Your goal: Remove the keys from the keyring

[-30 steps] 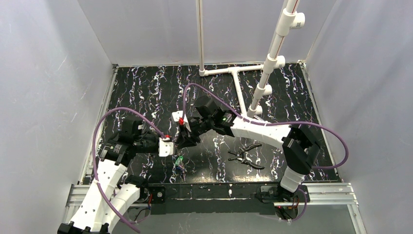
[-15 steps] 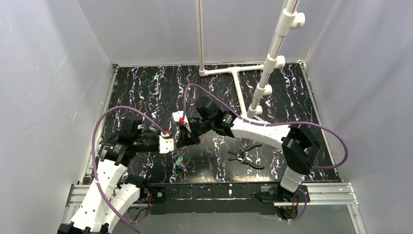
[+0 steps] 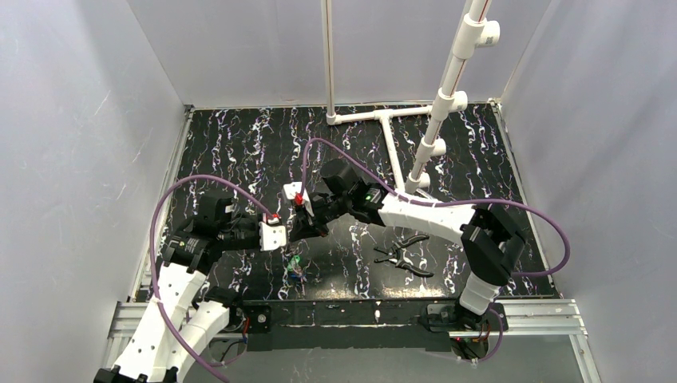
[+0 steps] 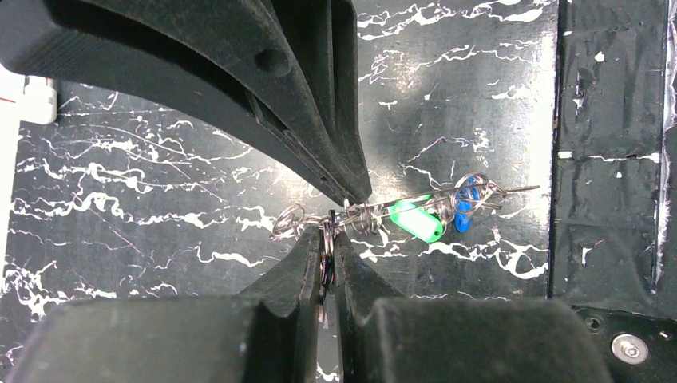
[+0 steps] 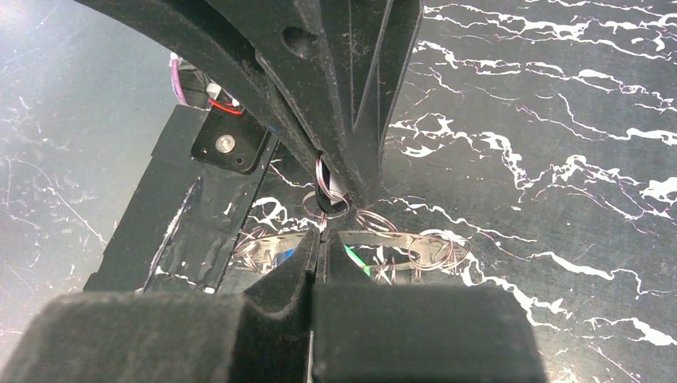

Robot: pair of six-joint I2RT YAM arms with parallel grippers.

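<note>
A small silvery keyring is pinched edge-on between my left gripper's shut fingers. It also shows in the right wrist view, hanging from the left fingers. My right gripper is shut, tip to tip with the left, its tips on the ring's lower edge. In the top view the two grippers meet above the mat, the left and the right. The green key and the blue key lie on the mat below in a tangle of thin rings, also seen in the top view.
Black-handled pliers lie on the mat to the right of the keys. A white pipe frame stands at the back. The black front rail runs just near of the keys.
The left wrist has shifted slightly back and left; the grippers stay tip to tip. The keys on the mat have not moved.
</note>
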